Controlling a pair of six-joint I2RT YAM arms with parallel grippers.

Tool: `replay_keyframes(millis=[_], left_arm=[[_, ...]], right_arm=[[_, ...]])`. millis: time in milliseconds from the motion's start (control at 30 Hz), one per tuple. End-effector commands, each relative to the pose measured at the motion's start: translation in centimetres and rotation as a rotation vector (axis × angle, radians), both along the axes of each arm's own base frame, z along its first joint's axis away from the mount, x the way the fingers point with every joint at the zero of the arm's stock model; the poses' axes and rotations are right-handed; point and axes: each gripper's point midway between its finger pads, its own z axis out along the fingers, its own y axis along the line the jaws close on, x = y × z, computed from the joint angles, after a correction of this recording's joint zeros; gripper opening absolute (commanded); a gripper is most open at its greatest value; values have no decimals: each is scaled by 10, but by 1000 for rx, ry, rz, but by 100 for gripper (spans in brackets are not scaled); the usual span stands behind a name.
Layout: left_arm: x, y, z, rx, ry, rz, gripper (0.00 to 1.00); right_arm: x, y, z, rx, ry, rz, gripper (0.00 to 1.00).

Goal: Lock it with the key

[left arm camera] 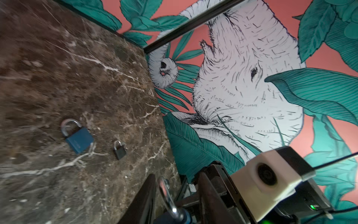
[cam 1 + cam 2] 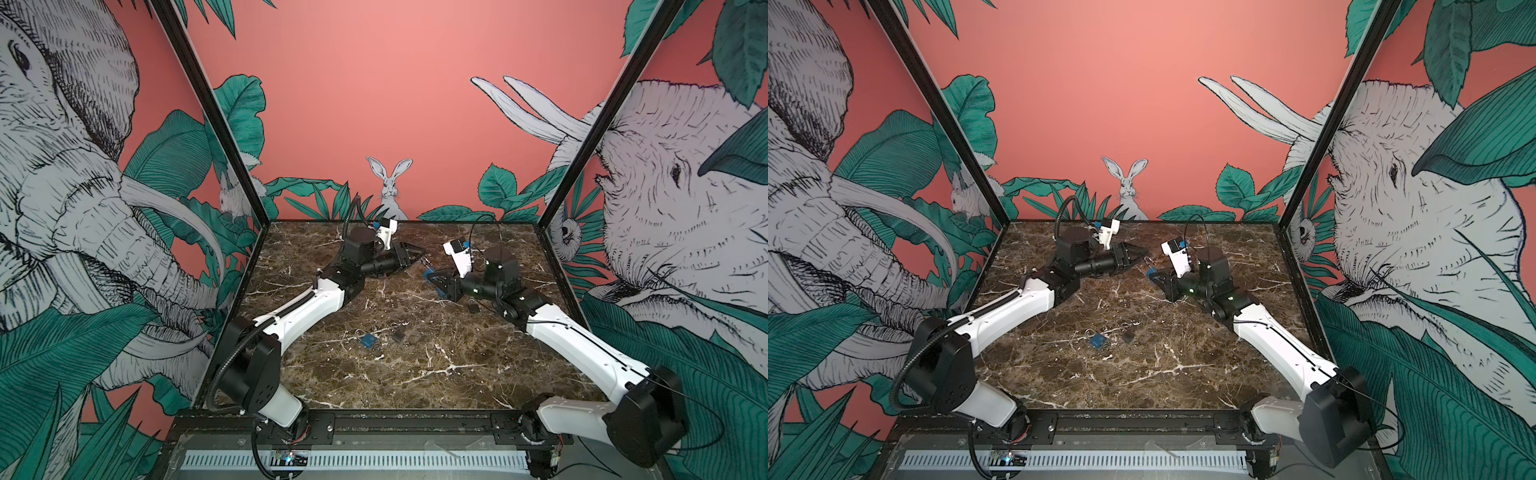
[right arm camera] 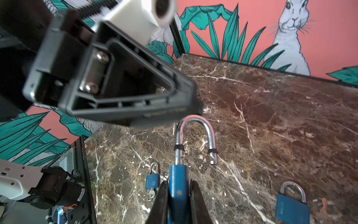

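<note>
- The right gripper (image 3: 179, 183) is clamped across the flat faces of a blue, box-shaped metal padlock (image 3: 178, 172). Its fingers hide whether a key sits in the keyway.
- That padlock hangs clear of the dark brown, white-veined marble tabletop (image 2: 415, 374). It is nearer the far edge than the near one, about midway between the side edges.
- Its chrome U-shaped shackle (image 3: 178, 135) is open: one leg enters the body, and the free leg (image 3: 213, 159) stands off to one side.
- The left gripper (image 2: 419, 252) sits just beside the shackle's top. In the left wrist view its fingers (image 1: 143, 203) stand apart, closed on nothing, with the shackle showing between them.
- Toward the near edge a second blue padlock (image 2: 368, 341) and a small dark padlock (image 2: 398, 336) lie flat, near each other.
- Likely trouble: pressing the shackle down before the free leg lines up with its hole would jam it on the body's top. The push could then slide the body through the right gripper's hold.
- If the left fingers close off-centre, they could knock the shackle sideways and twist the padlock.
- The long axis runs in line with the right gripper's fingers, shackle end leading toward the left gripper. In both top views the shackle shows above the body, so it is tilted up or toward the far edge; I cannot tell which.
</note>
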Motion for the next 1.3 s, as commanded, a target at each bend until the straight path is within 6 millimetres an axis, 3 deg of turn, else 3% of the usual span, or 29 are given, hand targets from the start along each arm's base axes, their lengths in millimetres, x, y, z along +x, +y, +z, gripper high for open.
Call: replay_keyframes(millis=[0,167,267,433,700,900,1067,1267], left_arm=[[1,37,16,155,-155,98,40],[-14,45,24,215,-264,58,41],[-28,38,27,190,-313,-26,41],[-47,29,26,137,-336,-143,49],[-59,17,24,59,-334,-251,55],[-60,10,24,22,-326,-295,53],[-62,9,18,30,-315,-308,41],[-66,14,9,70,-314,-306,36]], right_arm=[[-10,2,25,16,-44,45,0],[-20,5,26,26,-17,94,0],[-25,8,27,44,1,122,0],[-36,16,34,87,36,200,0],[-42,28,41,147,90,284,0],[-38,31,40,158,105,285,0],[-37,31,46,173,99,286,0],[-36,31,54,217,104,302,0]])
